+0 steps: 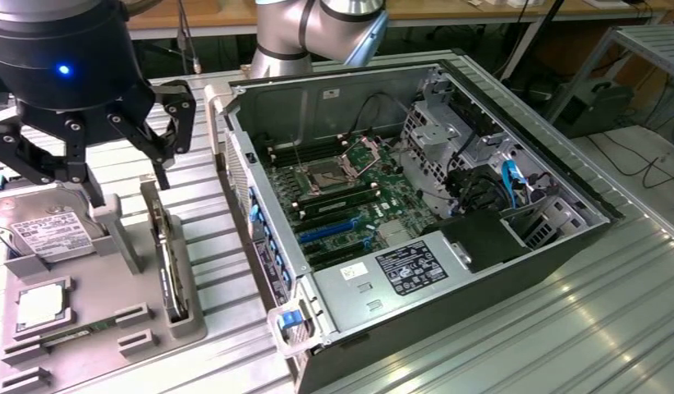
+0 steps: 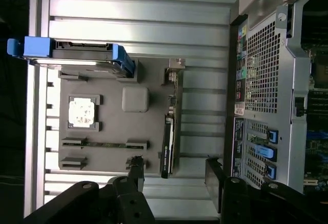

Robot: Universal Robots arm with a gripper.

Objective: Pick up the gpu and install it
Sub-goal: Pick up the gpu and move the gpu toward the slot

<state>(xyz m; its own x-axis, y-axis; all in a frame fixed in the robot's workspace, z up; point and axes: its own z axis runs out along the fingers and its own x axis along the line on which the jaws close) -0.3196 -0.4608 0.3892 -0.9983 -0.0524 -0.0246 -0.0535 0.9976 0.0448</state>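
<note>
Computer case [image 1: 314,107]: lying open, motherboard facing up.
Tray [image 1: 101,287]: sitting just beside the case.
Gripper [image 1: 129,189]: hanging over the tray beside the case, fingers spread, grasping nothing.
Gpu [image 1: 165,246]: standing on edge in the tray slot nearest the case. It is likely light, stiff and fragile, so pinching its flat faces near the top edge looks safest.
Hidden: the slot is covering the gpu's lower edge, and its bracket is hard to make out.
</note>
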